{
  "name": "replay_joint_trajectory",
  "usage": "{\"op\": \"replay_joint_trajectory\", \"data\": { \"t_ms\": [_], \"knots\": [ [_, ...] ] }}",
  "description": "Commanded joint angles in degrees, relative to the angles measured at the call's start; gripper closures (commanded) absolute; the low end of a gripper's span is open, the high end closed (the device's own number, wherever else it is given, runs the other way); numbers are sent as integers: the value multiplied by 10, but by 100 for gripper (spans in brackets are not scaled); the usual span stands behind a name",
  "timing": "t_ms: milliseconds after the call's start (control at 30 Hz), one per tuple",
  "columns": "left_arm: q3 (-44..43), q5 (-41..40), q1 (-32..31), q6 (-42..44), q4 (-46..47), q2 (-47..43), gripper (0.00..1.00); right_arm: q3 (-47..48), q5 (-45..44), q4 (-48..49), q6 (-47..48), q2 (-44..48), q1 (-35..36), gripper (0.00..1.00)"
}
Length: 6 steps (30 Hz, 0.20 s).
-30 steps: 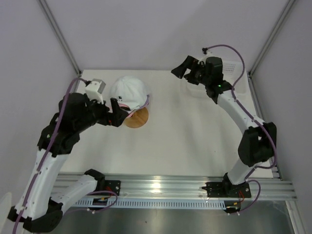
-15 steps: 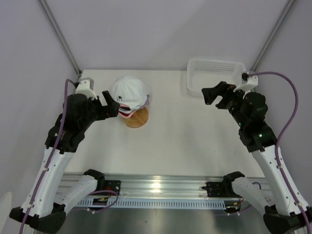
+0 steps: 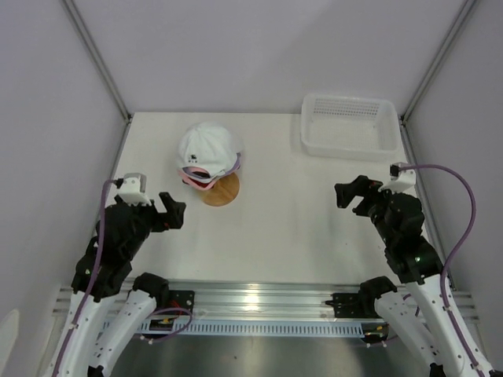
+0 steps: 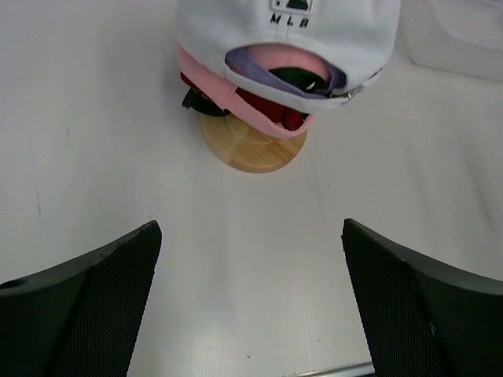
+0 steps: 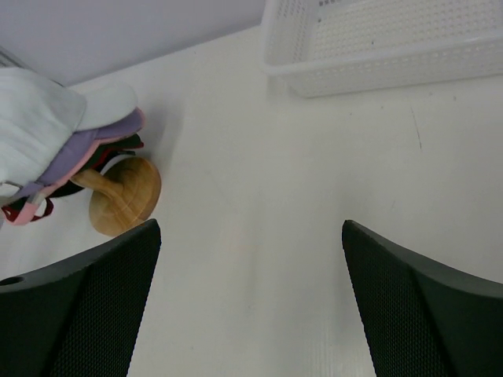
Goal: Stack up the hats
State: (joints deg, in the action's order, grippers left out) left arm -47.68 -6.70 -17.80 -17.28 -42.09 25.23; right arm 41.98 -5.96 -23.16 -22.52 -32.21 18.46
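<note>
The hats sit stacked on the wooden stand (image 3: 221, 191) at the back left. The white cap (image 3: 207, 146) is on top. Under it the lavender (image 4: 275, 81), pink (image 4: 206, 77), red (image 4: 263, 106) and black (image 4: 198, 100) caps show at the edges. The stack also shows in the right wrist view (image 5: 47, 126). My left gripper (image 3: 174, 214) is open and empty, near and left of the stack. My right gripper (image 3: 350, 195) is open and empty over the right side of the table.
A white mesh basket (image 3: 350, 126) stands at the back right, empty as far as I see; it shows in the right wrist view (image 5: 377, 47). The wooden stand's round base shows in both wrist views (image 4: 251, 145) (image 5: 126, 196).
Both arms have pulled back toward the near edge. The left gripper left the stack; the right gripper left the basket area. The hats have not moved.
</note>
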Motion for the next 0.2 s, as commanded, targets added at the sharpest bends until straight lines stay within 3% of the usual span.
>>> {"op": "replay_joint_trajectory", "data": {
  "t_ms": [0, 167],
  "knots": [
    [20, 40, 4, 16, 36, -20, 0, 14, -37, 36, -10, 10, -1, 1],
    [23, 44, 4, 16, 45, -40, 0, 19, -38, 27, 2, 8, -1, 0]
  ]
}}
